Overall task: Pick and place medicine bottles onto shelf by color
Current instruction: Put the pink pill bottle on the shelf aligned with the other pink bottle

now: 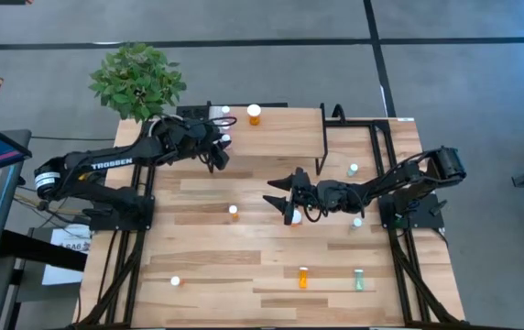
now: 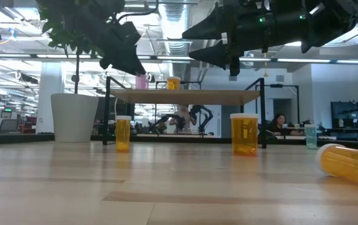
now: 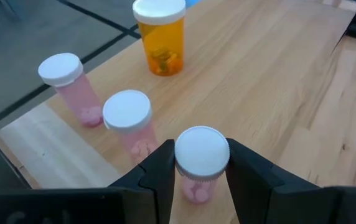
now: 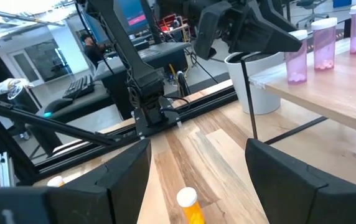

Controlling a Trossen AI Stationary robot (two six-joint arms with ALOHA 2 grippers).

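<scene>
High: left gripper [image 1: 218, 147] sits over the shelf [image 1: 280, 115] corner. Left wrist: fingers [image 3: 156, 171] clamp pink bottle [image 3: 201, 163] just beside two others [image 3: 130, 121]; release could topple them. Right wrist: right gripper [image 4: 193, 180] fingers wide above orange bottle [image 4: 190, 208] on table [image 4: 221, 168]; closing now would not touch it.

This is a robotics lab set in an open-plan office. Exposed silver ventilation ducts [image 2: 179, 11] and long strip lights run along the bare ceiling. Beyond the light wooden worktop [image 2: 166, 187], a seated person [image 2: 278, 124] works at a desk, and another dark robot arm [image 2: 201, 117] stands farther back. A lit computer monitor [image 4: 131, 14] sits on a black-framed stand. Black tape lines [image 1: 376, 41] mark the grey floor. A leafy green plant in a white pot [image 2: 74, 117] softens 1 corner.
</scene>
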